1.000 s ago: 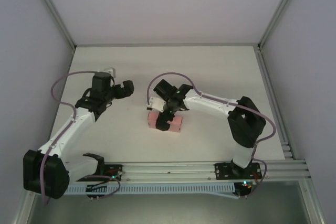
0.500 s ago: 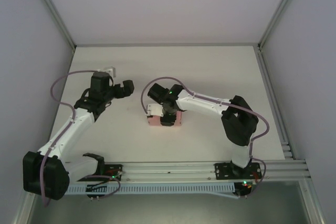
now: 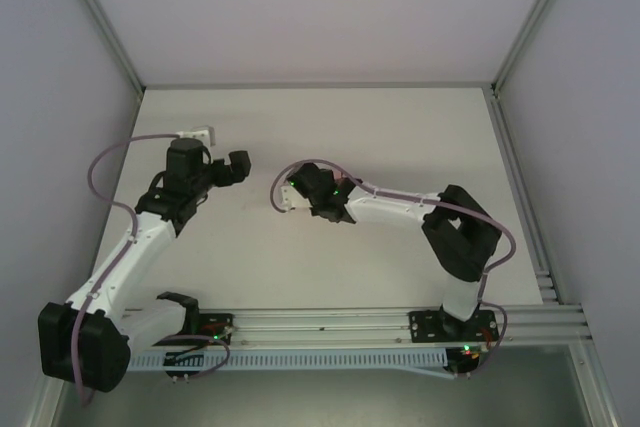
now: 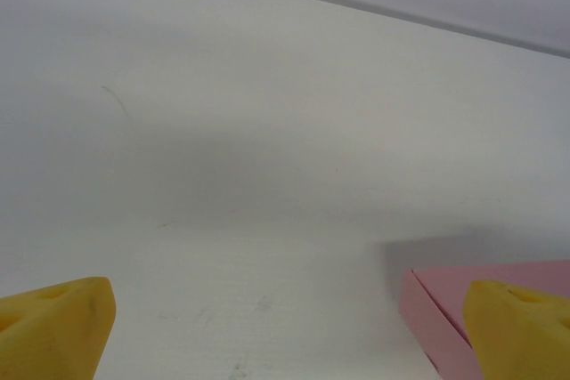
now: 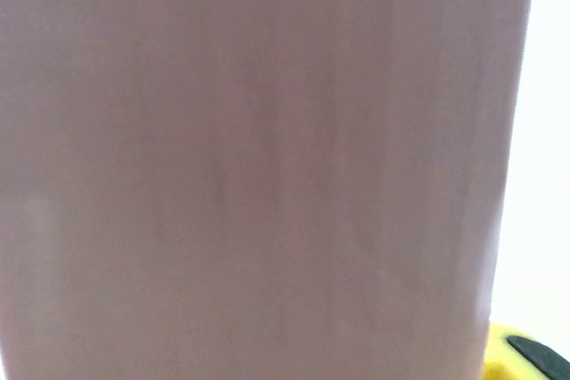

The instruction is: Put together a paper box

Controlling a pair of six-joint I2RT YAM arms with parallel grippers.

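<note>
Your right end effector [image 3: 318,199] has drawn away from where it was a second ago, and the pink paper box [image 5: 258,166] has left that spot with it. It appears pinched and sits close against the wrist camera. Your left end effector [image 3: 238,167], spread wide, waits near its left. Open bench [image 3: 400,137] lies beyond both, with the walls well apart.

**Matt card on a matt tabletop**

The paper box [image 4: 436,304] looks like thin pink card, smooth and matt. The tabletop [image 4: 267,175] is matt white and faintly scuffed. The fingertips [image 4: 53,327] are smooth yellow plastic. The near-edge rail [image 3: 330,319] is bare metal.
</note>
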